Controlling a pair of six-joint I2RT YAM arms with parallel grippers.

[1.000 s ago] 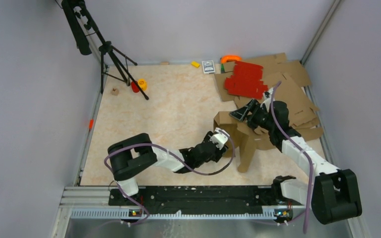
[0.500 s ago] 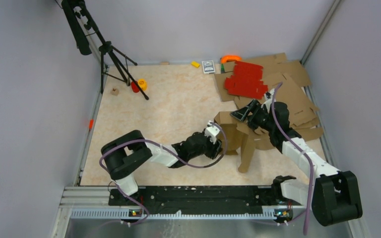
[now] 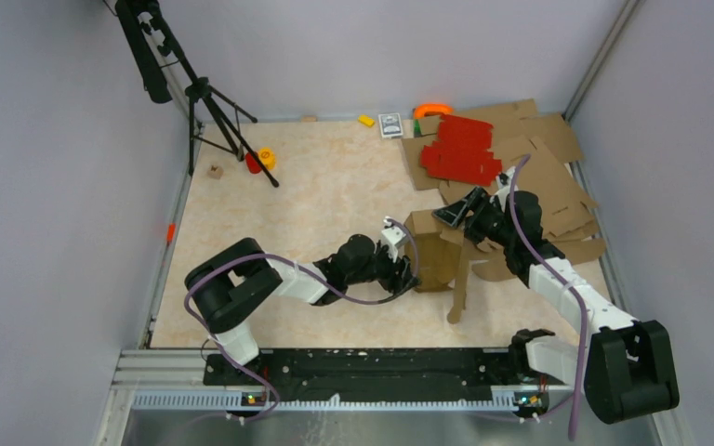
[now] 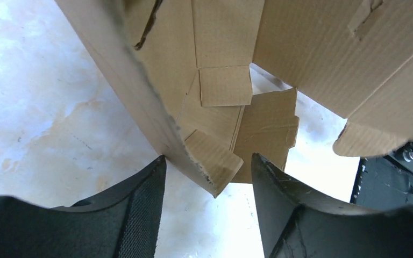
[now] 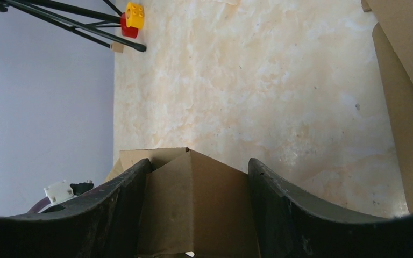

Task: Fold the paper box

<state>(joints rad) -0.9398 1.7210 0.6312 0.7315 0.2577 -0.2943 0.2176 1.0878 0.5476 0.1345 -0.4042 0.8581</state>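
The pale bench (image 3: 307, 186) sits inside grey walls. The left hand (image 4: 207, 172) is open. Its two fingers are spread on each side of a torn bottom corner of the box (image 4: 220, 54) and do not squeeze it. The right hand (image 5: 198, 172) grips the top of the box, which fills the gap between its fingers. The box stands on the bench between both hands, over to the right. Some sides are up, so I think the job is partly done. But flaps hang loose underneath, and one long panel sticks out toward the front. Those need tucking in. Behind lie red sheets (image 3: 460, 149) and flat brown sheets (image 3: 558, 177).
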